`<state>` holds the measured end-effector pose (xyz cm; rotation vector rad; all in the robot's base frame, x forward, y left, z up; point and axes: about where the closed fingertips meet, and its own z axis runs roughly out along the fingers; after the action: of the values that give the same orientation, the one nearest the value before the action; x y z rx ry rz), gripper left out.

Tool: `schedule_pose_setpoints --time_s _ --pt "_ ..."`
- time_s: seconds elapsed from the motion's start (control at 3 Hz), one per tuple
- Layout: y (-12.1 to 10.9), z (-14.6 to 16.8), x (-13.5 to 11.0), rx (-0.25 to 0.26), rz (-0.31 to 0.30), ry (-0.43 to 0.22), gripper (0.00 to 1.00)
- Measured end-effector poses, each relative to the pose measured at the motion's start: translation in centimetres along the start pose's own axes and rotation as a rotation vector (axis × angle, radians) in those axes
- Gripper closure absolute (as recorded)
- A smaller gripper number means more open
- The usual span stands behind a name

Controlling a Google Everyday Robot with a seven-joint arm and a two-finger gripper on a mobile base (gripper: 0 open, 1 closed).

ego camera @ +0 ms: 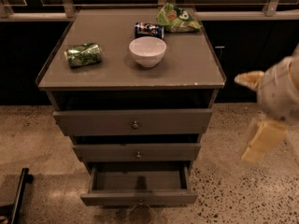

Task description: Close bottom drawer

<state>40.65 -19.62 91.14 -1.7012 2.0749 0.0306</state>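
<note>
The bottom drawer (138,198) of the grey cabinet is pulled out, its shallow grey tray (138,180) open and empty, with a tiny knob at the centre of its front. The middle drawer (137,152) and top drawer (133,122) sit above it, further in. My gripper (261,139) is a blurred cream shape at the right edge of the camera view. It is level with the upper drawers, well to the right of the cabinet, and touches nothing.
On the cabinet top (112,76) lie a green can (83,54) on its side, a white bowl (147,51), a dark blue can (149,30) and a green snack bag (177,17). Speckled floor surrounds the cabinet. A dark bar (18,192) lies at the lower left.
</note>
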Motion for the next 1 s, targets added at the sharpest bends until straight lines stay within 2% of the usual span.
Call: schedule_pose_setpoints --time_s 0.33,0.67,1.0 --pt "4.7 9.1 1.0 -0.099 0.033 -0.193 0.0" --pt "10.5 19.2 5.1 -0.191 0.176 -0.31 0.0" --pt "17.0 29.5 10.0 -0.291 0.295 -0.289 0.0"
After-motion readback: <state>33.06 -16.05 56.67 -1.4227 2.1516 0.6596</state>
